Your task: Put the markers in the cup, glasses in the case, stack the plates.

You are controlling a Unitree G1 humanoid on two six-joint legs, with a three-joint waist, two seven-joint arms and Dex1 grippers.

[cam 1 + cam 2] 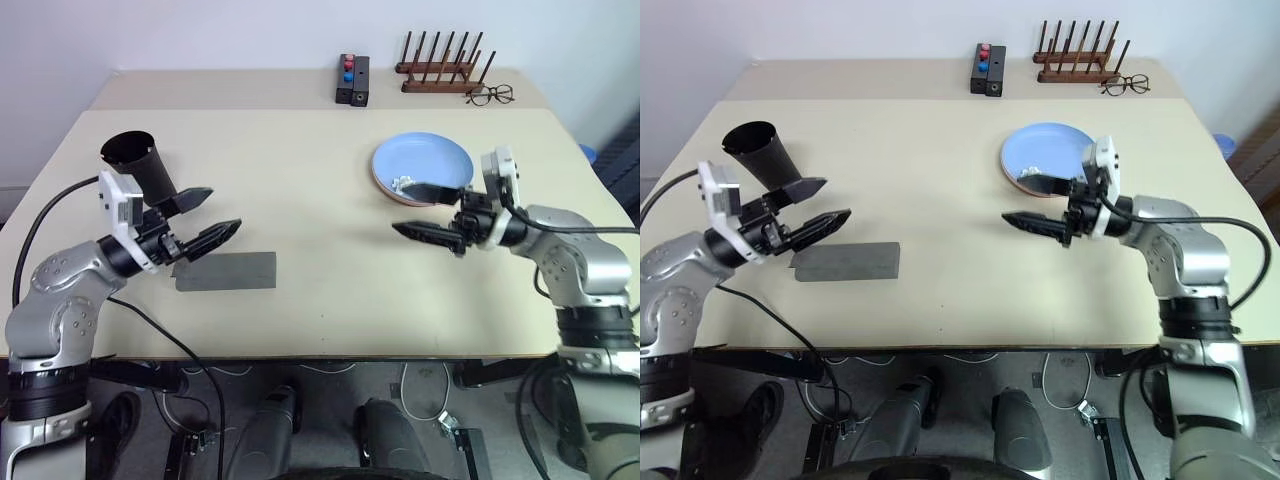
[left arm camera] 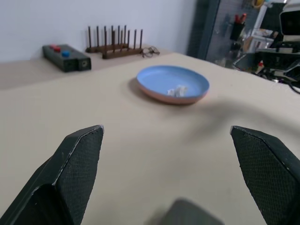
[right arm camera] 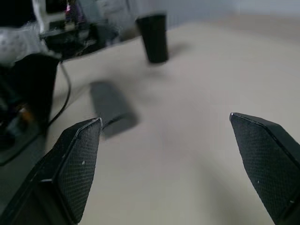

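The light blue plate (image 1: 422, 163) lies on top of the salmon pink plate (image 2: 159, 96), whose rim shows under it, at the right middle of the table. A few small white bits (image 2: 177, 90) rest on the blue plate. The black cup (image 1: 134, 160) stands at the left. The grey case (image 1: 226, 270) lies shut in front of it. My left gripper (image 1: 225, 208) hovers open well above the case's left end, beside the cup. My right gripper (image 1: 400, 208) is open, in front of the plates, pointing left. The markers and the glasses are hidden from view.
At the back of the table stand a black box with red and blue buttons (image 1: 352, 78) and a wooden peg rack (image 1: 445, 68). Thin-framed clear spectacles (image 1: 490, 95) lie beside the rack. Bare tabletop (image 1: 320, 200) stretches between my two grippers.
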